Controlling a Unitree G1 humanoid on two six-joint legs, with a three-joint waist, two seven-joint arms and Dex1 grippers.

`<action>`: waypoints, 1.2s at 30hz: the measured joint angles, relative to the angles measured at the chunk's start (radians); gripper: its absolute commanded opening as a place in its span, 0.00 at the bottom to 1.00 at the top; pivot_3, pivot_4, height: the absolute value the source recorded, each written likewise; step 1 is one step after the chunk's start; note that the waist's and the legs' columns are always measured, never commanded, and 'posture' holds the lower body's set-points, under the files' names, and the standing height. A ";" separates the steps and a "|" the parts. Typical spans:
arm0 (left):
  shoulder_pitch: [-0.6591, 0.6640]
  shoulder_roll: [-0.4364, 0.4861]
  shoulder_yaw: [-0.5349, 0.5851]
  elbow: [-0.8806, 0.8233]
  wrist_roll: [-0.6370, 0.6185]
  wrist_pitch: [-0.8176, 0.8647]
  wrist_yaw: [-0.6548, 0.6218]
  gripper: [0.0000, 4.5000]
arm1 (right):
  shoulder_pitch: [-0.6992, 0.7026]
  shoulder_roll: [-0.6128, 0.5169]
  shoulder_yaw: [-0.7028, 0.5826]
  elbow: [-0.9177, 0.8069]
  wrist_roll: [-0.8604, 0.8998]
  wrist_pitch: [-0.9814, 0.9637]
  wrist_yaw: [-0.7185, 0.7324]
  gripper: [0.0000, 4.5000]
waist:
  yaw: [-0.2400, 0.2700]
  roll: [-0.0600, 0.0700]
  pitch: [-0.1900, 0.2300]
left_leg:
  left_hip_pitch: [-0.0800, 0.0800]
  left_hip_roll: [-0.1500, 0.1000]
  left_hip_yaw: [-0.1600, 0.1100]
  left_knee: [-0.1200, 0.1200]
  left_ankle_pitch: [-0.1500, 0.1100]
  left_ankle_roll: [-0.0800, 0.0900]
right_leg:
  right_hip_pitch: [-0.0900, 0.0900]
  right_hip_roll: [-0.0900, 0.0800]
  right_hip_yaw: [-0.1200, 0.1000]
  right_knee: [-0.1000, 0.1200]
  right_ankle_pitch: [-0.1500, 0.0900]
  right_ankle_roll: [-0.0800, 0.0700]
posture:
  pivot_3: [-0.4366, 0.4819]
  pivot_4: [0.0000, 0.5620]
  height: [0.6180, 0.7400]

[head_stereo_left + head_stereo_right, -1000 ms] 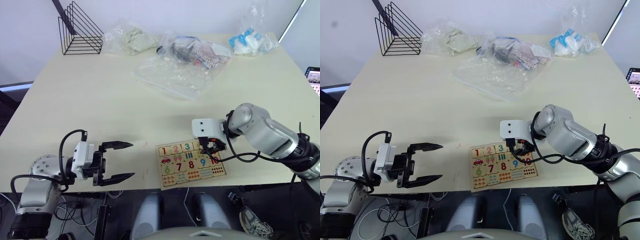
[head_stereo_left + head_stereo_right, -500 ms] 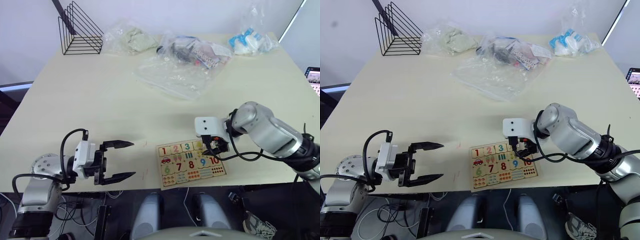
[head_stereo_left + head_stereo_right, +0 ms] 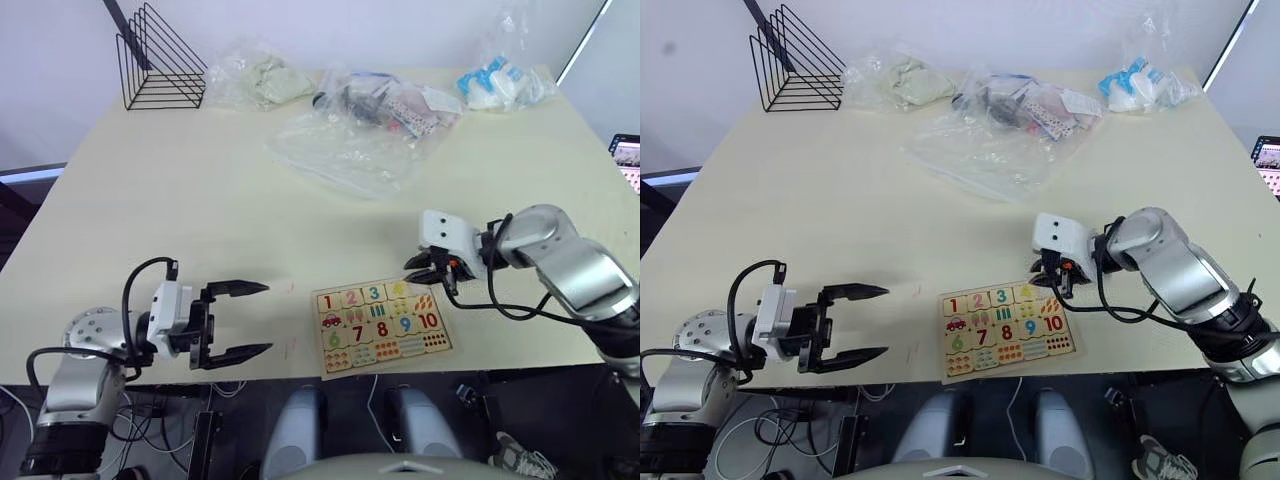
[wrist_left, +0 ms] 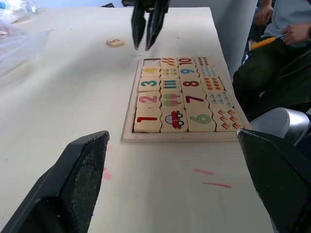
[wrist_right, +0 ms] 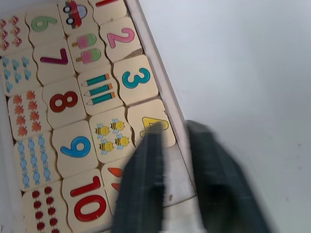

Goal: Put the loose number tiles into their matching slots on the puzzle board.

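A: Stage of the job?

B: Nearly finished, by the look of it. Number tiles 1 point(image 4: 147, 119), 2 point(image 4: 149, 99), 3 point(image 4: 149, 83) and 4 point(image 4: 151, 71) seated in a row along one edge of the puzzle board point(image 4: 180, 138). One square recess point(image 4: 152, 62) at the end of that row bare. Loose 5 tile point(image 4: 115, 42) flat on the worktop point(image 3: 200, 200), numeral up, just outside the board's corner and clear of the rim.

A: And the claws?

B: Right claw point(image 4: 142, 47) poised over that corner, black fingers parted by a narrow gap, gripping nothing. Left claw point(image 3: 266, 318) spread wide and empty, low over the worktop, well apart from the board.

A: Next move?

B: Probably a short sideways reach with the right claw to the 5. Then a pinch across two opposite edges, a lift, and a level drop into the bare recess. Little height to grab on so thin a tile, so fingertips close to the worktop. Square alignment needed too, or a corner caught on the rim.

A: Materials?

B: Pale, smooth wood throughout: a flat rectangular tray with a raised rim, small rounded-corner squares printed in bright colours. Matte cream worktop, likely enough friction against sliding. Crinkled clear plastic bags point(image 3: 350, 150) far back, out of the way.
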 measured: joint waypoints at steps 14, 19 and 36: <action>-0.030 0.000 -0.024 0.020 0.001 0.004 -0.007 1.00 | 0.234 0.088 -0.103 0.144 0.052 -0.320 -0.036 0.01 | -0.001 0.000 0.000 | 0.001 0.000 0.001 0.001 0.000 0.000 | 0.002 0.001 0.000 0.000 0.000 0.000 | 0.48 0.27 1.00; -0.033 0.000 -0.024 0.019 0.001 0.019 -0.001 1.00 | 0.242 0.112 -0.094 0.190 0.026 -0.382 -0.057 0.01 | 0.000 0.000 0.000 | 0.001 0.000 0.001 0.001 0.000 0.000 | 0.002 0.002 0.000 0.001 0.000 -0.001 | 0.48 0.27 1.00; 0.057 0.000 -0.008 -0.042 0.046 0.119 0.174 1.00 | 0.468 0.143 -0.352 0.083 0.166 -0.450 -0.158 0.01 | 0.005 -0.001 0.000 | 0.001 0.000 -0.001 0.002 0.000 0.000 | 0.003 0.001 -0.001 0.001 0.000 0.000 | 0.48 0.27 1.00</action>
